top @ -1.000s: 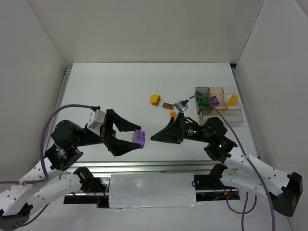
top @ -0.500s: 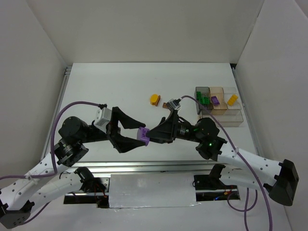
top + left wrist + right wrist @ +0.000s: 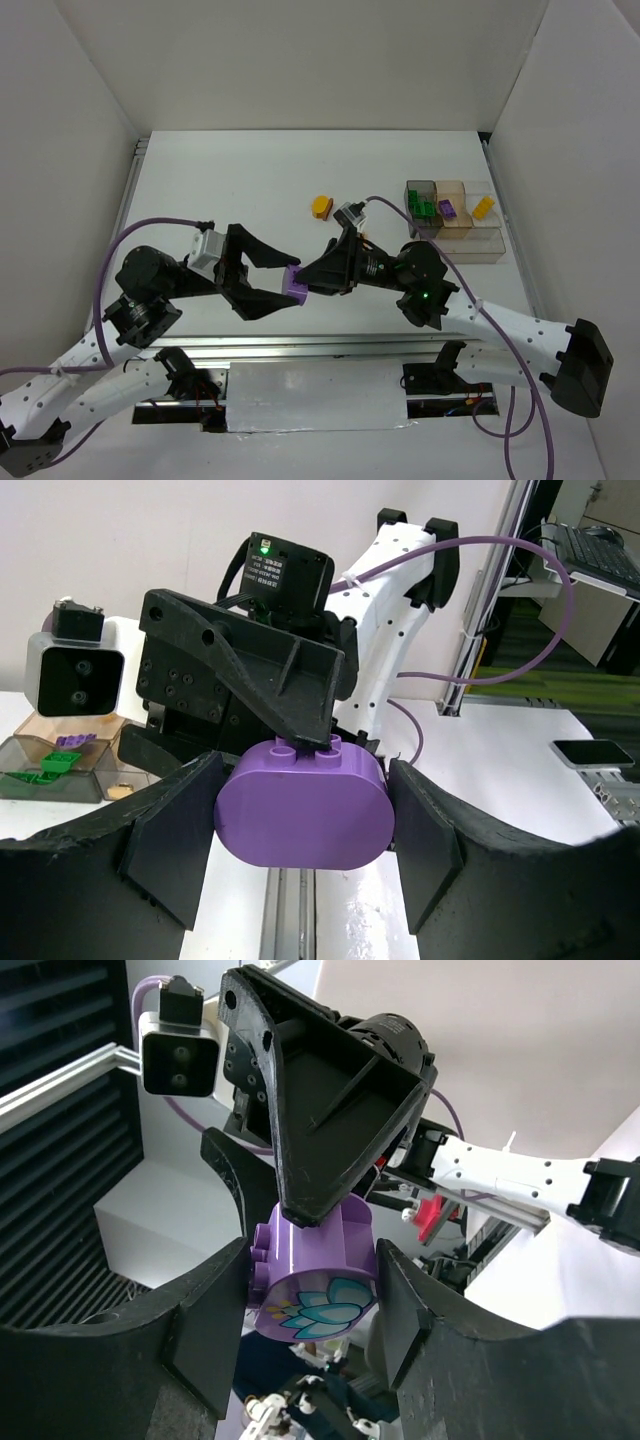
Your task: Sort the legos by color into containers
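Note:
A purple rounded lego [image 3: 295,281] hangs above the table's near middle, held between both grippers. My left gripper [image 3: 291,284] is shut on its two rounded ends; in the left wrist view the lego [image 3: 305,805] fills the gap between the pads [image 3: 168,845]. My right gripper [image 3: 303,281] comes in from the right and is shut across the same lego [image 3: 315,1270], one pad [image 3: 205,1335] against its studs. The containers [image 3: 470,246] sit at the far right, with green legos [image 3: 420,207], a purple one [image 3: 447,209] and a yellow one [image 3: 484,207] in separate compartments.
A yellow-orange rounded lego [image 3: 321,205] lies on the table behind the right gripper. White walls enclose the table on the left, back and right. A metal rail [image 3: 300,345] runs along the near edge below the grippers.
My right arm moved a little left to meet the left gripper. Its jaws, wide open before, closed on the purple lego. The left gripper kept its hold and shifted slightly.

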Controlling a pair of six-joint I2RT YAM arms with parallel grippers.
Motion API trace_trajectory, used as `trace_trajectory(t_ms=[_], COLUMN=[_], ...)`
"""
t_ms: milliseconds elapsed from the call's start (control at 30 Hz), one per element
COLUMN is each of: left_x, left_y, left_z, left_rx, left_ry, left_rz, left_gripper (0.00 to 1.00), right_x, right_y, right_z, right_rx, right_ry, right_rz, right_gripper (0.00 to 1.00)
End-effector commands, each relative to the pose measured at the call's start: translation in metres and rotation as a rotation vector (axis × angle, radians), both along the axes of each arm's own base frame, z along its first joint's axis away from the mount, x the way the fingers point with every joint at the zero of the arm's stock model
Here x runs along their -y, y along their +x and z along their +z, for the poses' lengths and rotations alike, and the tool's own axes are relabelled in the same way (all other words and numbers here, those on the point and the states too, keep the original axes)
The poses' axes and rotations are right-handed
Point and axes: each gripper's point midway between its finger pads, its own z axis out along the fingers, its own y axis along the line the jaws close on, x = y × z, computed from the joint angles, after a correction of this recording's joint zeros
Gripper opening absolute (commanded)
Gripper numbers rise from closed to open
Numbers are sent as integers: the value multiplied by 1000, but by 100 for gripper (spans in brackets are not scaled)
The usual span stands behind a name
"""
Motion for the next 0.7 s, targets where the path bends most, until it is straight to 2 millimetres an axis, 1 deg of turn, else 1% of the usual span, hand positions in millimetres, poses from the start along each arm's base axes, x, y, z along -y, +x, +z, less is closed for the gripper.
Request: trace_trajectory(t_ms=[0, 33, 67, 100, 133, 167, 200, 233, 267, 300, 333, 367, 400, 433, 467, 500, 533, 567, 600, 633, 667], left_x=[0, 0, -1, -2, -3, -5, -6, -10, -13, -16, -25, -31, -39, -55, -63, -72, -89, -95, -102, -108, -112], left_y=[-5, -5, -4, 3, 8, 12, 17, 28, 34, 40, 56, 64, 73, 90, 98, 104, 113, 118, 119, 119, 120], left_z=[6, 4, 4, 5, 6, 5, 5, 7, 7, 7, 16, 17, 3, 12, 9, -4, 6, 2, -9, -5, -8], left_rx=[63, 55, 54, 39, 20, -2, -20, -44, -81, -104, -143, -170, -227, -265, -298, -345, -371, -390, -416, -422, -423], left_ry=[-15, -9, -10, -16, -19, -11, -8, -14, 3, 9, -14, -15, 36, 6, 17, 67, 40, 60, 108, 109, 126], left_rz=[-24, -20, -7, 33, 61, 92, 123, 192, 232, 274, 380, 441, 515, 645, 712, 781, 885, 931, 974, 997, 1020], left_gripper=[3, 15, 30, 65, 90, 99, 100, 100, 99, 99, 100, 100, 100, 99, 99, 99, 100, 99, 100, 100, 100], right_x=[8, 8, 8, 9, 10, 11, 12, 12, 13, 19, 23, 29, 39, 47, 53, 61, 79, 93, 108, 135, 153], right_y=[-8, -10, -10, -10, -10, -9, -3, 2, 10, 26, 37, 48, 67, 76, 87, 101, 124, 141, 160, 185, 200], right_z=[36, 38, 37, 38, 38, 37, 35, 28, 22, 17, 3, -5, -21, -26, -37, -58, -69, -82, -102, -115, -124], right_rx=[73, 77, 88, 99, 101, 119, 134, 131, 161, 171, 157, 158, 145, 167, 161, 132, 122, 167, 139, 207, 207], right_ry=[84, 77, 73, 74, 69, 63, 54, 16, -9, -35, -83, -108, -143, -160, -196, -271, -326, -400, -515, -648, -756], right_rz=[-2, -2, -9, -15, -22, -37, -65, -86, -123, -180, -210, -248, -303, -343, -378, -424, -520, -594, -678, -803, -892], right_gripper=[0, 0, 0, 0, 0, 0, 0, 0, 0, 0, 0, 0, 0, 0, 0, 0, 0, 0, 0, 0, 0])
